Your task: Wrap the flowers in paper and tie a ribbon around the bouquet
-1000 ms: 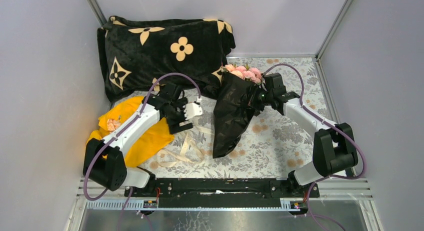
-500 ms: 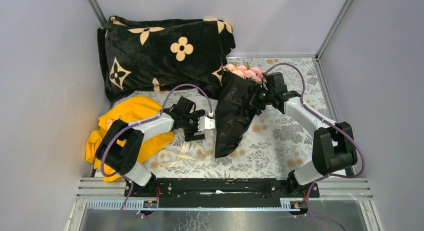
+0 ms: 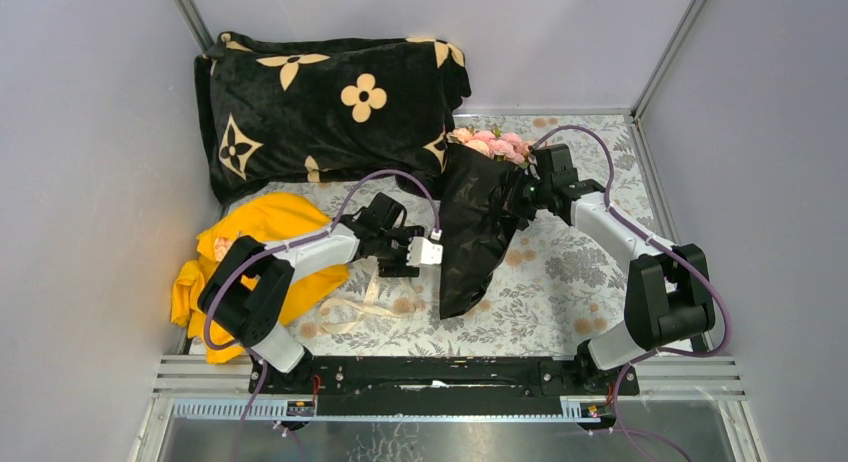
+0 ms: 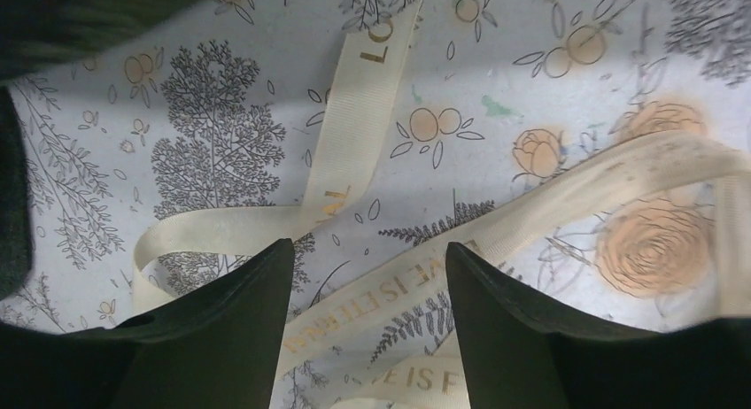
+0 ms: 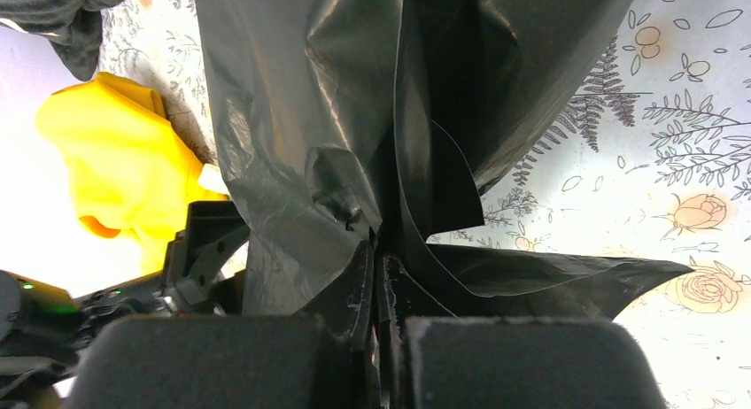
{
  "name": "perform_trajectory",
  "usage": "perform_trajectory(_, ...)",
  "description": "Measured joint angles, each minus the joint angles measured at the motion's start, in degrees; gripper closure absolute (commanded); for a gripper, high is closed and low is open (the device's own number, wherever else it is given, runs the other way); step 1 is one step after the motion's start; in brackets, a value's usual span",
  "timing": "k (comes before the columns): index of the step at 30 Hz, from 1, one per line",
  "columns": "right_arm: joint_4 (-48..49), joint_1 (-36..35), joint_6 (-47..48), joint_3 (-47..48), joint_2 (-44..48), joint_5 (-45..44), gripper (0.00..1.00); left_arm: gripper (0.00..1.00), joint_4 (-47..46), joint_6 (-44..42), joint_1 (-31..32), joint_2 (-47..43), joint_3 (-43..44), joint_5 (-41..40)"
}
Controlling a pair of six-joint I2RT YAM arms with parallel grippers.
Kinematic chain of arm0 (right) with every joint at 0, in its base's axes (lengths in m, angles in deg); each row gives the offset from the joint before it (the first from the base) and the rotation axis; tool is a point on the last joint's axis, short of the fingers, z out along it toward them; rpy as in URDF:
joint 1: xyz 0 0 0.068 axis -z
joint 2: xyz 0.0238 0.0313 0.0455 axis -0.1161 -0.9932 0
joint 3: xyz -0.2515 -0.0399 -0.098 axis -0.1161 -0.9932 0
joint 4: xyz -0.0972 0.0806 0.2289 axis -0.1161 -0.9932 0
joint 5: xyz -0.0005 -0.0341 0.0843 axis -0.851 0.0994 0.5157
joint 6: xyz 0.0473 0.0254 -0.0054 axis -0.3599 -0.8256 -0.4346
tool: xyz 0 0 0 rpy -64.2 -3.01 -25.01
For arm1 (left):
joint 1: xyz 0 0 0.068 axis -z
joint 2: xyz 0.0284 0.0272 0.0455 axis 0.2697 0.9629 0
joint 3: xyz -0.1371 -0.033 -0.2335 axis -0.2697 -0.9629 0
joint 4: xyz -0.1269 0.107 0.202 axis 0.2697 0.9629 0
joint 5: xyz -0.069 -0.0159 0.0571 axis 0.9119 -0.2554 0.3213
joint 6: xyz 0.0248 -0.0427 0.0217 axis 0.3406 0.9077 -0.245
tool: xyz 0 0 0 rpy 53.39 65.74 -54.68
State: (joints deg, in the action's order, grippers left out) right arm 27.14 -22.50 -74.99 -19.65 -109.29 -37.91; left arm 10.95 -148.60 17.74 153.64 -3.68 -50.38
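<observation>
The bouquet (image 3: 475,232) is a cone of crinkled black paper (image 5: 301,99) with the pink flowers (image 3: 490,145) at its far top end, its tip pointing at the near edge. My right gripper (image 5: 379,258) is shut on a fold of the paper near the cone's upper part. The cream ribbon (image 4: 354,135) lies in loose loops on the floral tablecloth, left of the cone. My left gripper (image 4: 367,258) hangs low over it, open, one gold-lettered band running between the jaws without touching them. In the top view the left gripper (image 3: 420,254) sits just beside the cone's left edge.
A yellow cloth (image 3: 270,232) lies bunched under the left arm. At the back left a thick black blanket (image 3: 320,102) with tan flower marks is piled up. Grey walls close in the table on three sides.
The left arm swung right and down, from above the yellow cloth to the ribbon beside the cone. Its jaws have narrowed somewhat. The bouquet shifted slightly right in the right gripper.
</observation>
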Motion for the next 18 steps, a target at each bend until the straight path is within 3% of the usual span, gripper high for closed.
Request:
perform_trajectory(4,-0.31,0.35,0.68,0.0,0.0,0.0,1.0,0.19,12.11,-2.64,-1.42,-0.13,8.72,4.09)
perform_trajectory(8,-1.09,0.92,1.11,0.15,0.0,0.02,1.0,0.07,14.19,-4.57,-4.31,-1.2,13.49,7.37)
perform_trajectory(15,-1.25,1.18,1.66,0.33,0.0,0.04,1.0,0.08,14.58,-4.48,-1.86,6.51,13.7,5.68)
perform_trajectory(18,-1.51,1.36,2.01,0.33,0.0,0.02,1.0,0.16,14.03,-4.31,-0.68,9.03,12.81,4.17)
